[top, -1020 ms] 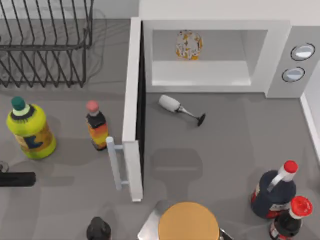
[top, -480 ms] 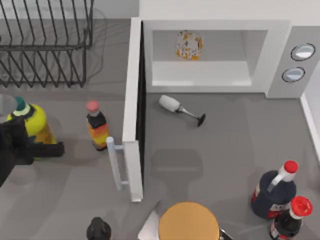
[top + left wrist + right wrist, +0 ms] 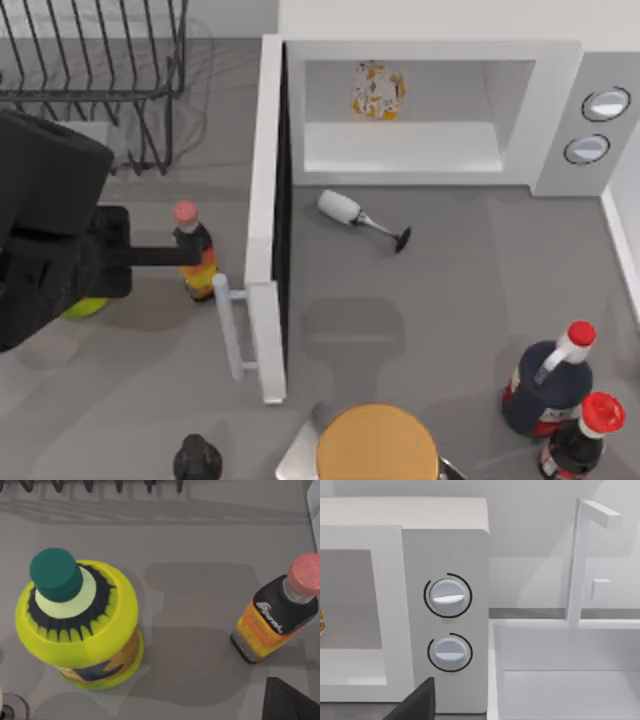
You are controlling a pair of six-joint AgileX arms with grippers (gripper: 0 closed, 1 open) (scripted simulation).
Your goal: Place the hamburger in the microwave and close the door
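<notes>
Top view: left gripper (image 3: 165,256) has swept in from the left edge toward the open white-framed door (image 3: 262,220); its finger spread cannot be told. Speckled cream hamburger (image 3: 378,90) already sits inside the white microwave (image 3: 540,110), so closing comes next.

Small sauce bottle (image 3: 275,620), black-and-orange label: pale script logo present, illegible. No other text readable in any view.

The left arm reaches in over the table's left side, its dark bulk high and its gripper (image 3: 165,256) stretched toward the right. Whether the fingers are parted is unclear.
</notes>
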